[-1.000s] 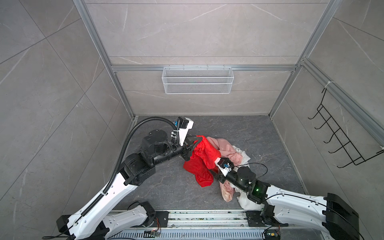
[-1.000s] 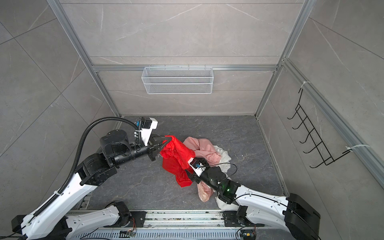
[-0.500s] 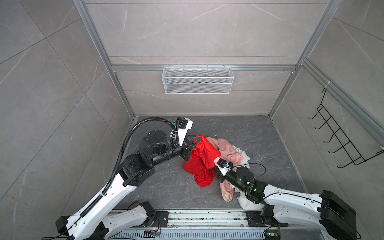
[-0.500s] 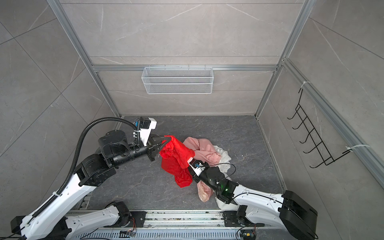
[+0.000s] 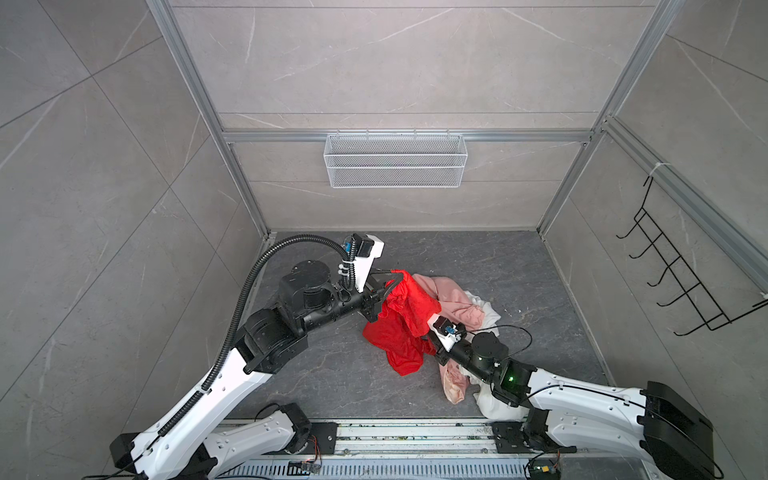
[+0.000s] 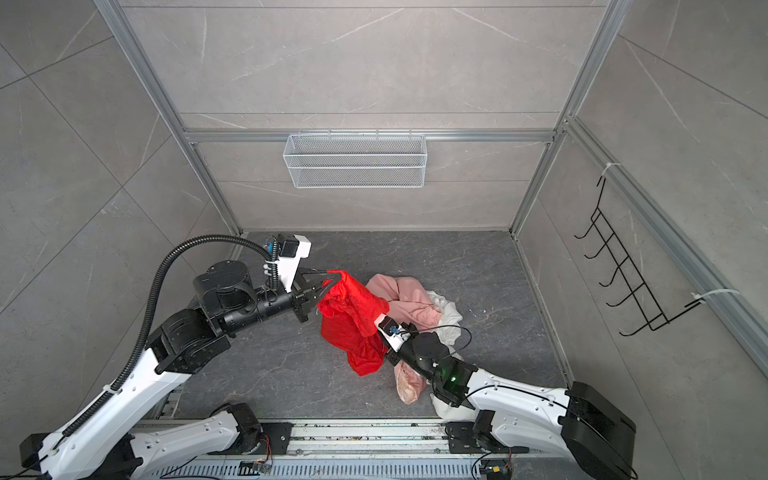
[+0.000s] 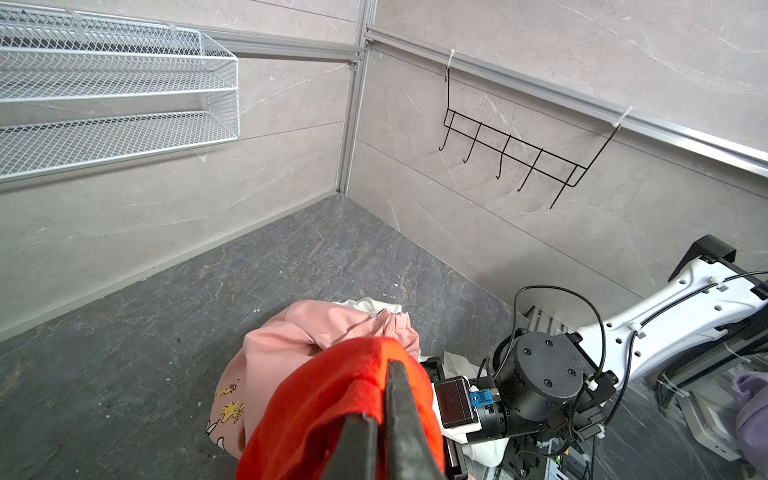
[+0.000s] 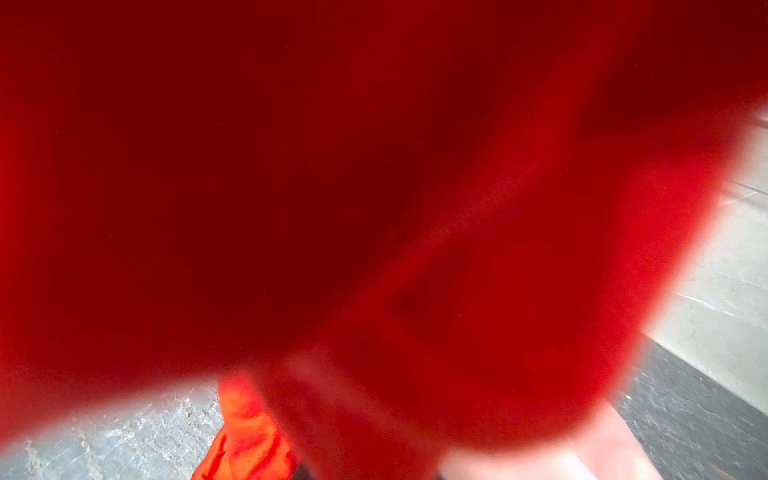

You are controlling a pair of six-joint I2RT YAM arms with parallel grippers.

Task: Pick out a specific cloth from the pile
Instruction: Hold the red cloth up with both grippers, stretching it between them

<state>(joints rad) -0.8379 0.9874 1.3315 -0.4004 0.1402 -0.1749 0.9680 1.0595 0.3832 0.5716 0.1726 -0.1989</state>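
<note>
In both top views my left claw (image 5: pixel 397 277) (image 6: pixel 332 278) is clamped tight on the top edge of the cloth (image 5: pixel 399 328) (image 6: pixel 349 324). The red fabric hangs down from it above the counter (image 5: pixel 324 374), and I cannot tell whether its low end touches. The cloth is just left of the pile (image 5: pixel 461 307) (image 6: pixel 415 303), where the pink cloth (image 5: pixel 455 299) (image 6: pixel 409 297) lies with the white cloth (image 5: pixel 486 311) (image 6: pixel 449 311) at its right edge. My right arm reaches in from the near right across the pile. My right claw (image 5: pixel 430 338) goes in under the hanging red fabric, its tips hidden, so I cannot tell whether it is wide, narrow or gripping. In the left wrist view my two dark fingers (image 7: pixel 399 415) press together on the cloth (image 7: pixel 324 399), with the pink cloth (image 7: pixel 291 336) just beyond it and the white cloth (image 7: pixel 370 303) peeking out behind. My right arm's camera block sits just beside the red fabric. In the right wrist view the blurred cloth (image 8: pixel 374 166) fills nearly everything, and only slivers of counter show at the edges.
</note>
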